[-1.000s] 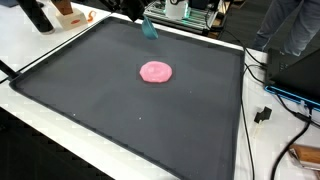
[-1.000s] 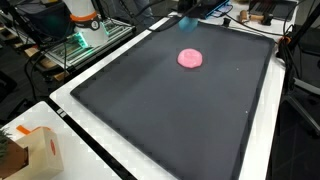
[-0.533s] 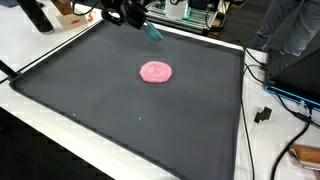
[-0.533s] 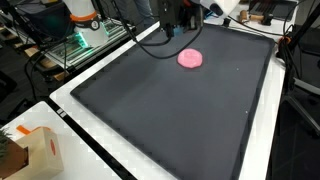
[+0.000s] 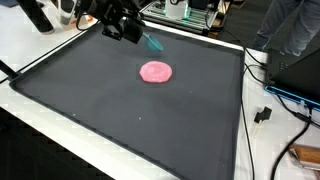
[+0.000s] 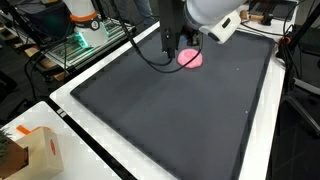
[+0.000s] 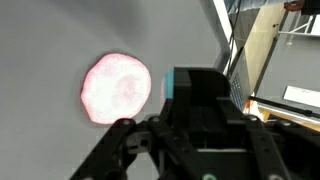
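Note:
A flat, round pink disc (image 5: 155,71) lies on the black mat (image 5: 120,110), slightly toward its far side. My gripper (image 5: 138,34) hangs above the mat's far edge, shut on a small teal object (image 5: 152,42) that sticks out from the fingertips toward the disc. In an exterior view the gripper (image 6: 186,30) stands just behind the pink disc (image 6: 193,59) and a thin cable crosses it. In the wrist view the dark fingers (image 7: 200,95) fill the lower middle. A sliver of the teal object (image 7: 169,86) shows beside them, and the pink disc (image 7: 116,88) lies to its left.
The mat covers most of a white table (image 5: 40,45). A cardboard box (image 6: 30,150) sits on a near corner. Cables and a plug (image 5: 263,113) lie beside the mat. Equipment racks (image 6: 75,40) and a person (image 5: 290,25) are around the table.
The arm has swung into both exterior views and carried the teal object down from the mat's far edge toward the pink disc, which has not moved.

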